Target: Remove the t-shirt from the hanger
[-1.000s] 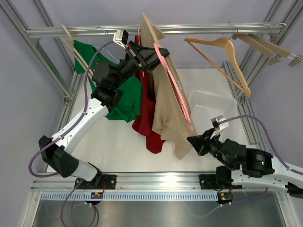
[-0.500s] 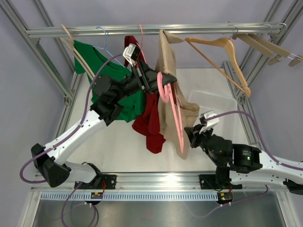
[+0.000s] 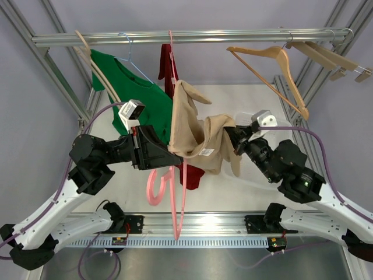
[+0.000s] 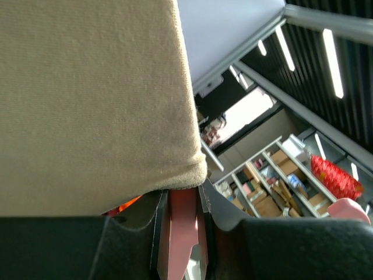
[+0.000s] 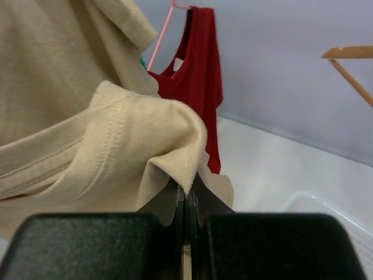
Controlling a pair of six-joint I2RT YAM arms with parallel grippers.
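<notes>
A beige t-shirt (image 3: pixel 195 137) hangs bunched between my two grippers, off the rail. My left gripper (image 3: pixel 166 154) is shut on a pink hanger (image 3: pixel 166 186), which dangles below it toward the near edge; in the left wrist view the pink bar (image 4: pixel 182 224) sits between the fingers with beige cloth (image 4: pixel 87 99) draped over it. My right gripper (image 3: pixel 233 140) is shut on a fold of the t-shirt's edge; in the right wrist view the pinched hem (image 5: pixel 186 175) shows at the fingertips.
A green shirt (image 3: pixel 137 96) and a red top (image 3: pixel 169 73) hang on the rail (image 3: pixel 186 37) at the back. Empty wooden hangers (image 3: pixel 274 64) hang at the right. A white basket (image 3: pixel 280 131) lies behind my right arm.
My left gripper has pulled the pink hanger down and toward the near left, off the rail. My right gripper has risen and closed on the t-shirt's edge, and the shirt has bunched between them.
</notes>
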